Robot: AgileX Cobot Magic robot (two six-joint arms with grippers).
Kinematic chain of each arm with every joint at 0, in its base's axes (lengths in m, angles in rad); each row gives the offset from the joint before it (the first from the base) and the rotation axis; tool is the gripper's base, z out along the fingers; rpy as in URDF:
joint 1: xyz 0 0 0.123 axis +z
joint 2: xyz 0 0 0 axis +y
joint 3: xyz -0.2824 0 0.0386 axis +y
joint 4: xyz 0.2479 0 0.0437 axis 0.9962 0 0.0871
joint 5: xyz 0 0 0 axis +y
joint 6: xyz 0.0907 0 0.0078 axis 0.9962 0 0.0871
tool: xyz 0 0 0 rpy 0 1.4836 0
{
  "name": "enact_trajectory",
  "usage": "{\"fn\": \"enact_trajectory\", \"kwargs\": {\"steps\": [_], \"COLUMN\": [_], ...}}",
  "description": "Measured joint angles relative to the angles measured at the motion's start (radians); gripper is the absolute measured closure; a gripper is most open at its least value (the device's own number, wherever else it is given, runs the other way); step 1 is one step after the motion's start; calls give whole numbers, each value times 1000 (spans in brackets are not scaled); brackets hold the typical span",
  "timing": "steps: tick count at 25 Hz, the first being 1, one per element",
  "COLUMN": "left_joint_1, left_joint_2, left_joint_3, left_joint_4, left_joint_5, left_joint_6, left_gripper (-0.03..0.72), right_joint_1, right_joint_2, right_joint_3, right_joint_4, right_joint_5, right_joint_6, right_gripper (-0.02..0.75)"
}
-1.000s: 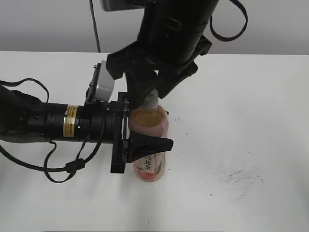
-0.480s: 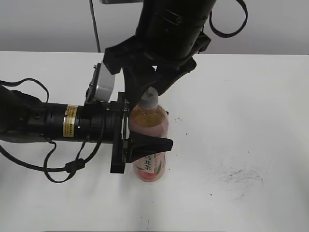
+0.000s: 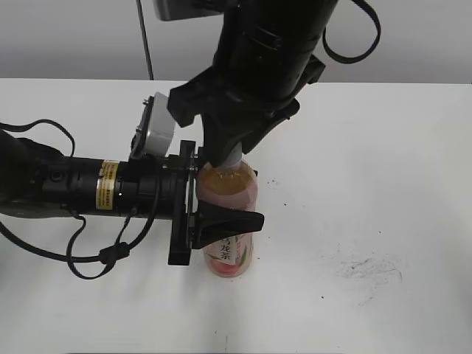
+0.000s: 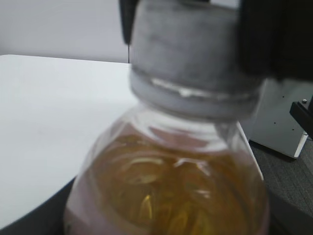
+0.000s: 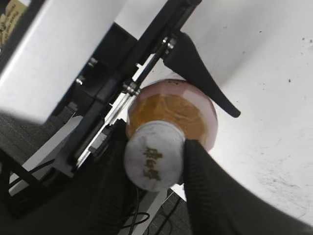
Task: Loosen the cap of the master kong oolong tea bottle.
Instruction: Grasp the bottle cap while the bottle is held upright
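Note:
The master kong oolong tea bottle (image 3: 230, 190) stands upright on the white table, with pinkish-amber tea and a pink label low down. My left gripper (image 3: 247, 212) reaches in from the left and is shut on the bottle's body. In the left wrist view the bottle (image 4: 171, 186) fills the frame. My right gripper (image 3: 232, 153) comes down from above, shut on the cap (image 3: 235, 158), which is mostly hidden there. In the right wrist view the ribbed fingers (image 5: 154, 164) press both sides of the white-grey cap (image 5: 153, 155), above the bottle's shoulder (image 5: 171, 110). The cap also shows in the left wrist view (image 4: 188, 54).
The white table (image 3: 383, 169) has dark scuff marks (image 3: 369, 269) at the front right. The left arm's black body and cables (image 3: 74, 192) lie across the left side. A thin dark pole (image 3: 144, 37) stands at the back.
Half a second ago the right gripper stood a little above the cap with the cap showing. It has since come down and closed on the cap. The left gripper and bottle have not moved.

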Motion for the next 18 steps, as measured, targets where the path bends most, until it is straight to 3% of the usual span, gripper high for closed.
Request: {"fn": "enact_trajectory", "kwargs": {"steps": [4,9,18], "left_joint_1": [0,0,0], "left_joint_2": [0,0,0], "left_joint_3": [0,0,0], "left_joint_4": [-3,-3,3], "left_joint_5": [0,0,-2], "left_joint_6": [0,0,3], "left_gripper": [243,243,243], "right_joint_1": [0,0,0], "right_joint_2": [0,0,-4], "right_joint_3": [0,0,0], "right_joint_4": [-3,-6,-5], "right_joint_5": [-1,-4,-7], "right_joint_6": [-48,-248,-935], "right_gripper": [458,458,464]}}
